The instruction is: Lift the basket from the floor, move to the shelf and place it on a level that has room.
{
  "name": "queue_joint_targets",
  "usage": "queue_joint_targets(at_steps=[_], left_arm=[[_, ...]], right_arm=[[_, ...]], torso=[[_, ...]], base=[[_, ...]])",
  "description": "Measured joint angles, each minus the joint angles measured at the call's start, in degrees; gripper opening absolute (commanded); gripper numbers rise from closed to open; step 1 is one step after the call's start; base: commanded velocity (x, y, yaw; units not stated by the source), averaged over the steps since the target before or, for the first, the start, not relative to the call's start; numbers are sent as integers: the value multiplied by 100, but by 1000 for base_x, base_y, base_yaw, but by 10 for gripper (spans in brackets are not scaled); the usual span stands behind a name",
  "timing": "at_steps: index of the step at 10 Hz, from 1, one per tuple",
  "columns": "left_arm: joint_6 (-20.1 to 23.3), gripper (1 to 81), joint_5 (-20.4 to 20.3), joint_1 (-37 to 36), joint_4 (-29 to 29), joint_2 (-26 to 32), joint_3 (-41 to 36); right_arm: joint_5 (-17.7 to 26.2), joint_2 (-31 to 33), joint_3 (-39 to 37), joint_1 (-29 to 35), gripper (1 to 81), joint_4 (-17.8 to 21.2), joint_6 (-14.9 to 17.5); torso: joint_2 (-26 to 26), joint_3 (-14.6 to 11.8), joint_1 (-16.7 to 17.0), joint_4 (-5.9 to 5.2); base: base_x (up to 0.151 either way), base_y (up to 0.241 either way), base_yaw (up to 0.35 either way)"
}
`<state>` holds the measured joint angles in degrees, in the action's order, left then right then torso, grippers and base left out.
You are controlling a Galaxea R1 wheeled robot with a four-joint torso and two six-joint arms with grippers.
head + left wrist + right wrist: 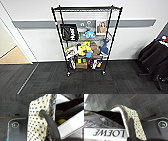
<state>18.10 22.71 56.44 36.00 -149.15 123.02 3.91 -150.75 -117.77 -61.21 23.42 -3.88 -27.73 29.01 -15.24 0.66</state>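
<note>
In the left wrist view the basket (pixel 37 125) hangs close to the camera, cream weave flecked with dark, a thick dark loop handle (pixel 52 127) arching from its side above grey carpet floor (pixel 15 101). Ahead, the shelf (pixel 86 40), a thin black wire rack on casters, stands against the white wall; its flat top level (pixel 86 9) is bare wire grid. The right wrist view shows the basket's dark braided rim, pale lining and a box lettered LOEWE (pixel 109 133) inside. Both grippers are closed on the basket

tall black wire rack (pixel 86 40) stands on dark grey carpet floor (pixel 50 80) against the wall; draped dark furniture (pixel 152 58) to its right.
</note>
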Motion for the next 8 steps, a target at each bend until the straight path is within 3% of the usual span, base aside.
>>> queue_joint_targets(at_steps=[5,8], left_arm=[[2,10,-30,-83,-17,-156,155],[5,10,-41,-85,-20,-178,162]], right_arm=[[-26,-123,-127,16,10,-7,2],[-28,-110,-127,5,10,-7,2]], torso=[[898,-50,579,0],[1443,-483,933,0]], base=[[0,0,0],[0,0,0]])
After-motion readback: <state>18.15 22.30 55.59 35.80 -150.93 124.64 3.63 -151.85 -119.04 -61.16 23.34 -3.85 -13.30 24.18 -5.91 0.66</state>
